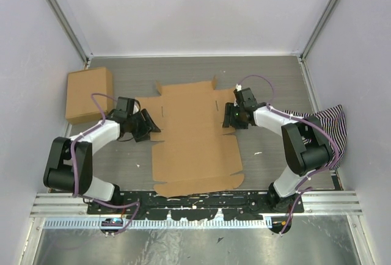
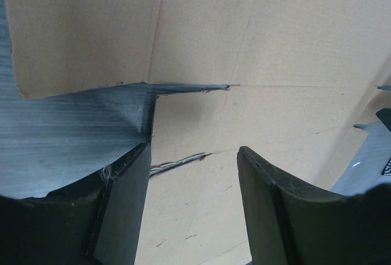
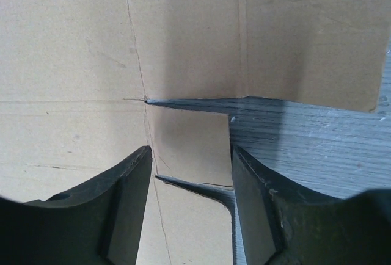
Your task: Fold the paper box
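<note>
Paper box (image 1: 194, 137) lies unfolded and flat in the middle of the grey tabletop (image 1: 269, 82), between the two arms. A closed cardboard box (image 1: 89, 94) sits near the far left corner, and a striped cloth (image 1: 330, 124) lies at the right edge. The left fingers (image 2: 125, 210) are spread either side of the left tab (image 2: 189, 121) on the sheet's edge. The right fingers (image 3: 263, 216) are spread around the right tab (image 3: 189, 143). Neither pair pinches anything.
</note>
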